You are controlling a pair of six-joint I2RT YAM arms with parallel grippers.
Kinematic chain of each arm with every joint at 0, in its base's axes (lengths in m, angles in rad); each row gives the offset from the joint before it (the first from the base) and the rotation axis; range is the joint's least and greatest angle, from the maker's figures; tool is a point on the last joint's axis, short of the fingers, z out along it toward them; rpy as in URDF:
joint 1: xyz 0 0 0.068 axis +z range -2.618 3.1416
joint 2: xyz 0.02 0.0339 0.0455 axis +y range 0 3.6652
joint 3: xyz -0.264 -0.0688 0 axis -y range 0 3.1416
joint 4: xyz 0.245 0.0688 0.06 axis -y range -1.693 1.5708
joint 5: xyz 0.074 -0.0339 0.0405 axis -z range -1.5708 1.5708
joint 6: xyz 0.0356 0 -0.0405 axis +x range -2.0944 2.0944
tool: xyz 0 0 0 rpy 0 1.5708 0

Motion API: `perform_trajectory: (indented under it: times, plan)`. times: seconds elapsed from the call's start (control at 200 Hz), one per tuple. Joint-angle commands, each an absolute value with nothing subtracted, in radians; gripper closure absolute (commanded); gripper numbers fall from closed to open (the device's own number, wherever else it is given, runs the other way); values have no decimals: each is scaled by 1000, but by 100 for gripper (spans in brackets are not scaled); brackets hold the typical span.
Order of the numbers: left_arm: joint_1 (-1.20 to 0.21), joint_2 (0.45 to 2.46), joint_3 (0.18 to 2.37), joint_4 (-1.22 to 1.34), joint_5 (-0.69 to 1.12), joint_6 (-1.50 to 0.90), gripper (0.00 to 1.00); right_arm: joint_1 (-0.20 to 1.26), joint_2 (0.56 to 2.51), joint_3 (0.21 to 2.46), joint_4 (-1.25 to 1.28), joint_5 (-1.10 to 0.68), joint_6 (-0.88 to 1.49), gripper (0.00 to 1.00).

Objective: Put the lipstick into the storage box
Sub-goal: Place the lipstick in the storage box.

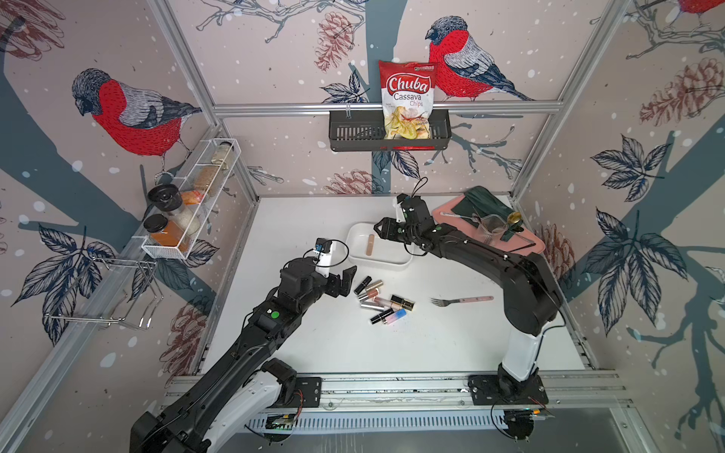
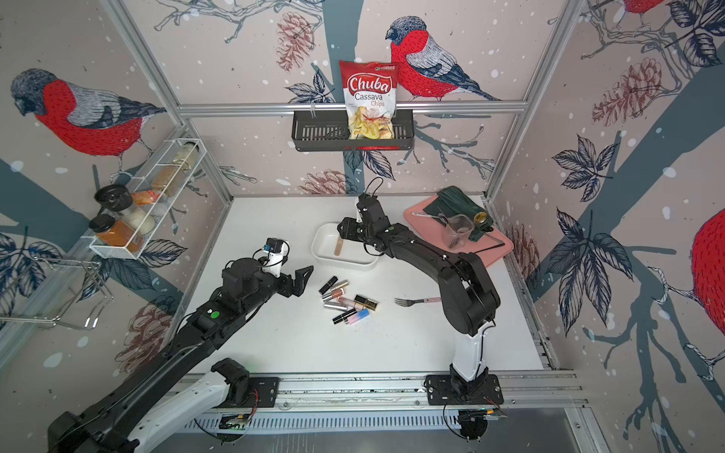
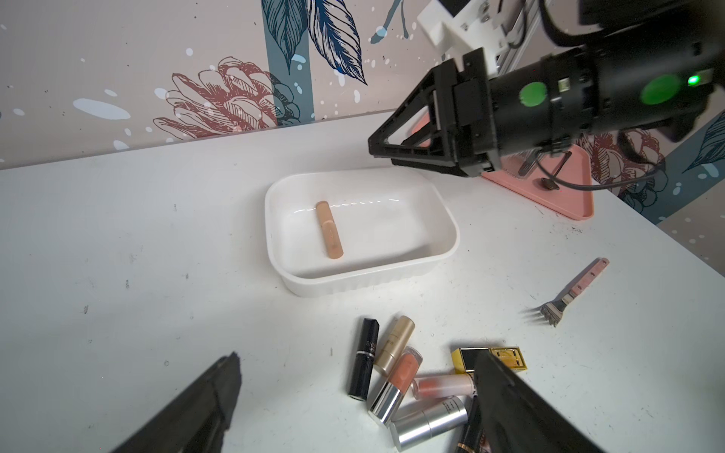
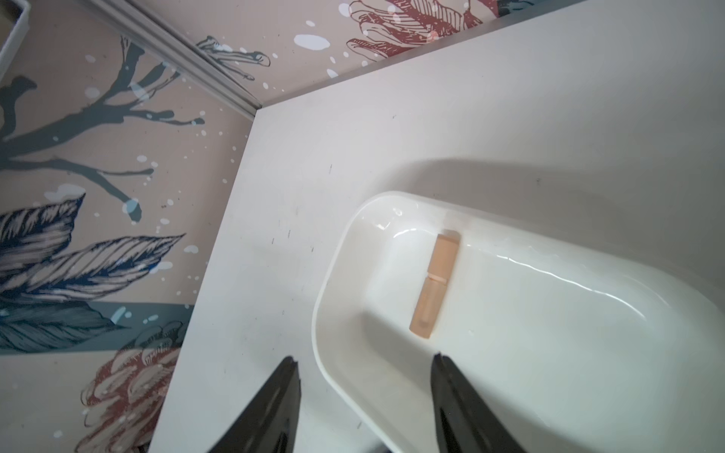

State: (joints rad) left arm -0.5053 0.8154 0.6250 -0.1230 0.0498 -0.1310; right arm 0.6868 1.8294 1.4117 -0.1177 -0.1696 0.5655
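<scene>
While the left claw point(image 1: 347, 280) hangs wide and empty, loose lipsticks point(image 1: 382, 300) lie on the tabletop point(image 1: 353, 345) at its three o'clock: light, stiff, smooth tubes that probably roll, best pinched across the middle. One black tube point(image 3: 365, 359) reads "SHU". At their twelve o'clock the storage box point(image 1: 386, 257) holds a peach lipstick point(image 1: 370, 245), with the half-open, empty right claw point(image 1: 378, 228) above its rim. The bag point(image 1: 408, 98) beyond reads "Chuba Cassava Chips".

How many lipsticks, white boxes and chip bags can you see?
White box: 1
Lipsticks: 9 (1 peach lipstick in the box, 8 in the pile, as best the overlap shows)
Chip bag: 1
Total: 11
</scene>
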Motion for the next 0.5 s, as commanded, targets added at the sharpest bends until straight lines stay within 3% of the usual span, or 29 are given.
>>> perform_trajectory:
  times: [0.0,0.255,0.495]
  plan:
    - [-502,820,622,-97,84,-127,4,704,1736,1334,-273,-92,407,42]
    - [-502,902,624,-72,261,-122,4,729,1502,1019,-362,-80,324,43]
    - [-506,960,635,-84,302,-121,4,790,1491,884,-353,-15,293,45]
